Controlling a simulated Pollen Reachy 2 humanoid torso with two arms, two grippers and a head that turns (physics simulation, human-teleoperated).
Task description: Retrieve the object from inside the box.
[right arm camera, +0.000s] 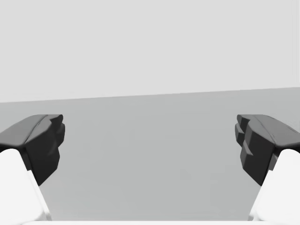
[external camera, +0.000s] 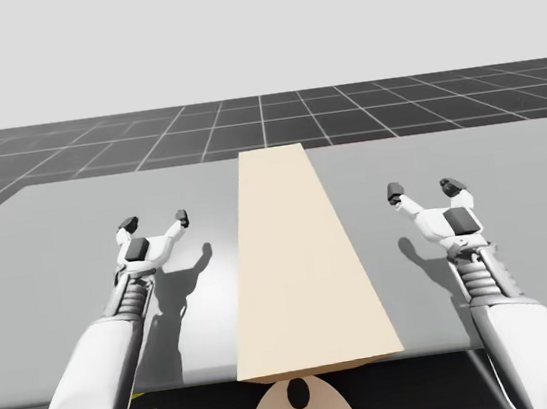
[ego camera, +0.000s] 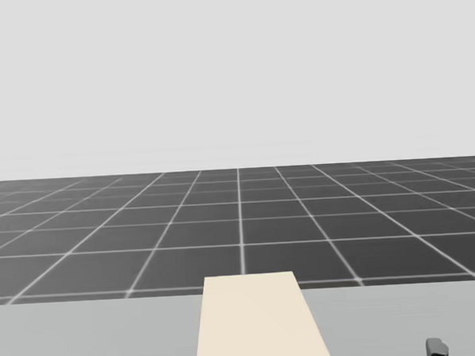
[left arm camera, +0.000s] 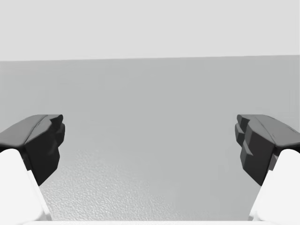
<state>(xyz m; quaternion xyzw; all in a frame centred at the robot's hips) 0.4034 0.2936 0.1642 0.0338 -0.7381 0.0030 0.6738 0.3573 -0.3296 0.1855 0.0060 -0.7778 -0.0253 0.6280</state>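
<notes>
At mid-table: beige box (external camera: pixel 301 261), long, lying lengthwise from your near edge toward the far one, its top a flat closed face. The object is hidden under that top. Going by the task, it sits inside.

The table (external camera: pixel 64 222) is plain grey. Your left pincer (external camera: pixel 155 221) hovers low to the box's left, apart from it, jaws spread wide with nothing between them; the wrist view agrees. Your right pincer (external camera: pixel 422 188) mirrors it on the other side, likewise spread and holding nothing. Both point away from you.

Judgement: the flanking pose suits a two-sided approach to the top. Box not yet opened, retrieval not begun. The next move calls for finding an edge to lift.
</notes>
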